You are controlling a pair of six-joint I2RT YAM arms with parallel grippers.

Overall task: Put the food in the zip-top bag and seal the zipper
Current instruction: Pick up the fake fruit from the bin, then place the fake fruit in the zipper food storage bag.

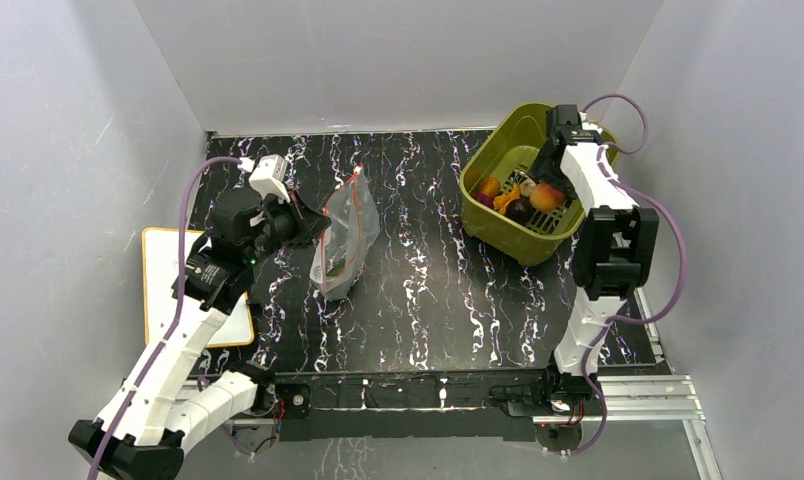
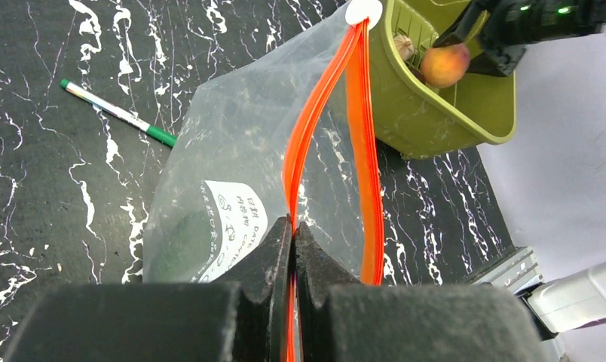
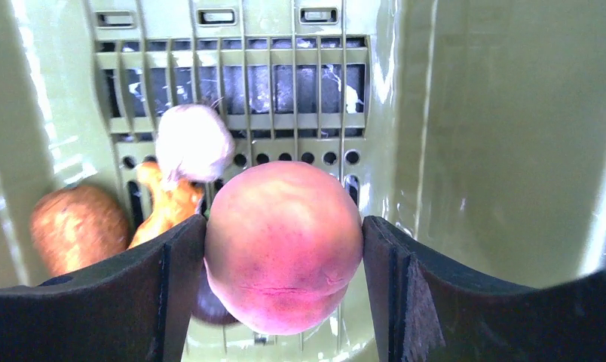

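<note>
The left gripper (image 2: 293,226) is pinching its two black fingers tight together on one lip of the thin red-orange zipper strip (image 2: 315,124). It is holding the clear, crinkly zip-top plastic bag (image 2: 232,136) up on the black, white-veined marbled table (image 1: 428,300), left of centre. The zipper's two lips are gaping apart along the mouth and meeting again at the far end. Low in the bag something dark green (image 2: 181,243) is showing through the plastic, beside a white printed label (image 2: 232,219). A thin white pen with a green cap (image 2: 119,115) is lying on the table just beside the bag.

At the right rear, the right gripper (image 3: 285,249) is reaching down into the olive-green plastic basket (image 3: 503,151). Its jaws are standing fairly wide, both pads pressing against the sides of a round orange-pink toy peach (image 3: 283,226). The peach is sitting inside the basket, over the other toy pieces. These are a beige bulb-shaped piece (image 3: 193,142), an orange piece (image 3: 164,204) touching it, a brownish-orange piece (image 3: 78,226) off to the side, and a dark purple piece (image 3: 209,308) mostly hidden under the peach. A white board (image 1: 168,270) is lying at the table's left edge, beneath the left arm.
</note>
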